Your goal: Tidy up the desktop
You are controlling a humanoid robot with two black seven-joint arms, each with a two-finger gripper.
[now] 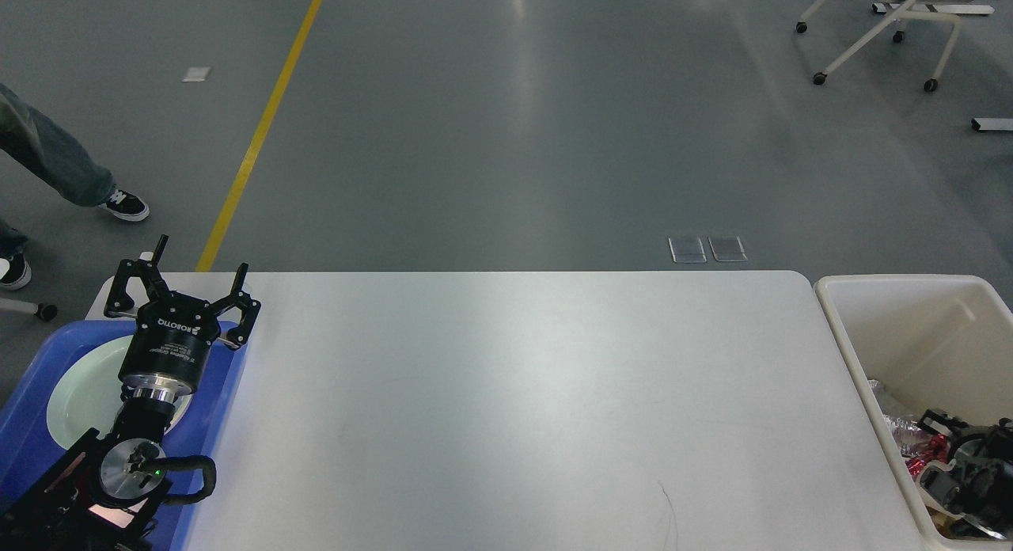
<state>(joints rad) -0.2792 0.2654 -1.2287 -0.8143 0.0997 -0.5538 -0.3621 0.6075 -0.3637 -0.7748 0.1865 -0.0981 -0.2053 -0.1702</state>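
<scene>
The large white rectangular desktop [522,393] is lying between both arms. The left gripper [180,280] is hovering wide open over its far-left corner; the right gripper [938,444], unreadable, is sitting inside the cream-coloured plastic bin [902,329].

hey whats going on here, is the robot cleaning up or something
It looks like the tail end of a desk tidy. The white desktop has nothing on its visible surface. The left hand hovers open over the far end of a blue tray holding a pale plate. The right hand is down inside the cream bin, next to crumpled foil and something red; whether it grips anything is unclear.
</scene>
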